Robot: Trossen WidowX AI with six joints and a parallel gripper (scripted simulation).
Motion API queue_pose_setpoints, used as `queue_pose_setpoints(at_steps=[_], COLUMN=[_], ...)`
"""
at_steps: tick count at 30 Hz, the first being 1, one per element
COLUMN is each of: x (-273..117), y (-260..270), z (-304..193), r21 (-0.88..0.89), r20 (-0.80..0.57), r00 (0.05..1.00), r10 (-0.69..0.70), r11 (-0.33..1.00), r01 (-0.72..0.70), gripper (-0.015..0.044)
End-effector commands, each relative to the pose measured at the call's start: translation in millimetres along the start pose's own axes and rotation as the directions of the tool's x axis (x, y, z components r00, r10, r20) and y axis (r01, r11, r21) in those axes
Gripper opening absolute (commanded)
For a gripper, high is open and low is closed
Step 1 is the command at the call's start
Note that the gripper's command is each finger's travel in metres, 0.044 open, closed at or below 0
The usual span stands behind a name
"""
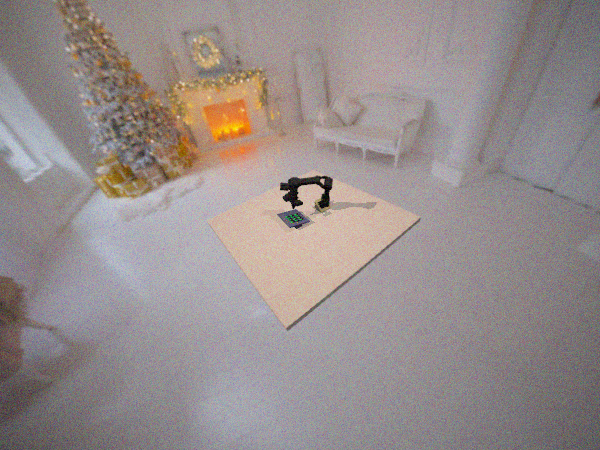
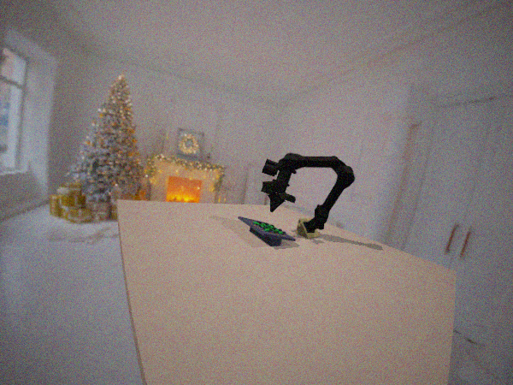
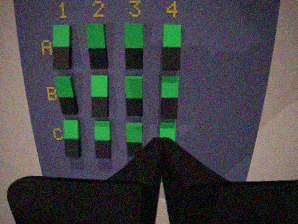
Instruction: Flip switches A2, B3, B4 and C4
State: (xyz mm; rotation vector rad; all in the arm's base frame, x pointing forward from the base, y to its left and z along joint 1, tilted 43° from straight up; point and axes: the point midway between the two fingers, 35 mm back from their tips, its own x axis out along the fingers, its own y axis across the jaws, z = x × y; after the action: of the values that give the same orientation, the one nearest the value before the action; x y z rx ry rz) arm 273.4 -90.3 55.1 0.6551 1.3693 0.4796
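The dark blue panel (image 1: 282,214) (image 2: 265,236) (image 3: 220,100) stands tilted on its base, with rows A to C and columns 1 to 4. Each switch has a green half at the far side and a black half at the near side. In the wrist view, switch A2 (image 3: 96,36) shows darker green, switch B3 (image 3: 134,87) medium green, and switch B4 (image 3: 170,89) bright green with a darker far strip. Switch C4 (image 3: 168,131) shows bright green; its black half is hidden behind the fingertips. My gripper (image 1: 294,206) (image 2: 272,210) (image 3: 161,145) is shut and empty, raised above the panel.
Unlisted switches A3 (image 3: 133,36), C3 (image 3: 134,133) and A4 (image 3: 172,36) stand close around the listed ones. The arm's base (image 1: 322,205) (image 2: 309,229) stands beside the panel's near edge on the wooden table top (image 1: 300,270) (image 2: 291,299).
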Motion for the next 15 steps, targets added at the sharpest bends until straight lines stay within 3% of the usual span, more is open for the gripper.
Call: queue_pose_setpoints(at_steps=[1,6,15], x=[-1.0,32.1,44.7], y=[-8.7,-8.7,-8.4], z=[-1.0,-1.7,-2.0], r21=[-0.002,-0.002,-0.002], r20=[-0.003,0.022,0.024], r00=[1.000,1.000,1.000], r10=[-0.004,-0.004,-0.003], r11=[1.000,1.000,1.000], r01=[0.004,0.004,0.003], gripper=[0.0000,0.0000,0.0000])
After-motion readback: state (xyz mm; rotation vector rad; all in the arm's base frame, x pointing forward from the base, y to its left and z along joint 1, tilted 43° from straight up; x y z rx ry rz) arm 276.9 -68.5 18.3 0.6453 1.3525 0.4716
